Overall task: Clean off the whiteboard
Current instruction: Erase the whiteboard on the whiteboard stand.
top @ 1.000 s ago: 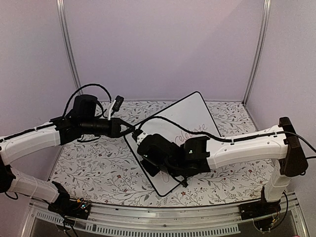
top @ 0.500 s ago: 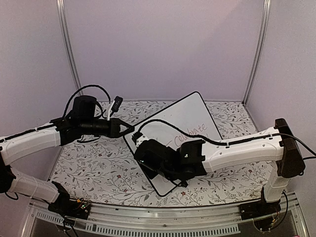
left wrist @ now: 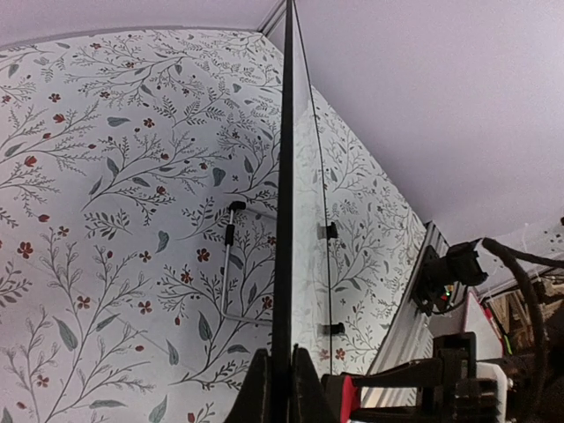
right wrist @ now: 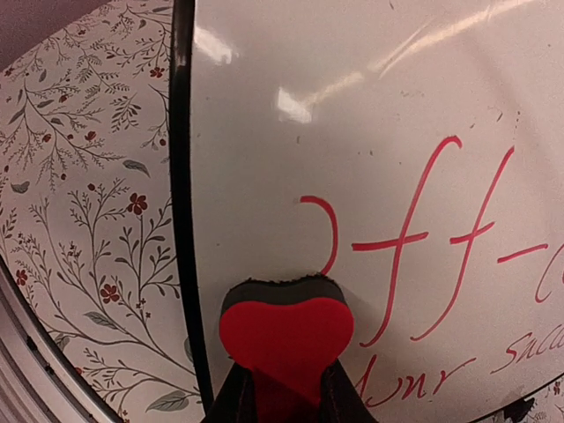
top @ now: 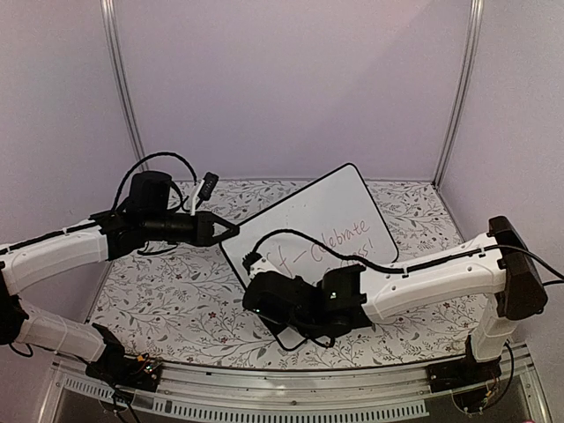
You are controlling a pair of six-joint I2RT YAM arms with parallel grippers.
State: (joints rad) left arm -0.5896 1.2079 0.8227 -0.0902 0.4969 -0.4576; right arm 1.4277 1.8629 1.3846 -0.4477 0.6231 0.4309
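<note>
Clearly the whiteboard [top: 339, 216] is tilted up off the floral tabletop, turned on the diagonal, one corner far right and one near us. We judge it light, thin and stiff, with a glossy face that would slide on the tabletop under a sideways wipe. So the place to hold it is the thin black rim [left wrist: 286, 176], away from the red writing [right wrist: 423, 238].

That is where the left gripper [left wrist: 282, 388] sits, closed tight on the board's left edge, seen edge-on from the left wrist. That edge is lifted.

The right gripper [right wrist: 284, 397] is clamped on the red eraser [right wrist: 286, 330], a soft block pressed to the board just left of the first letters. We think firm, even pressure suits the surface, with no need to fear bending it.
</note>
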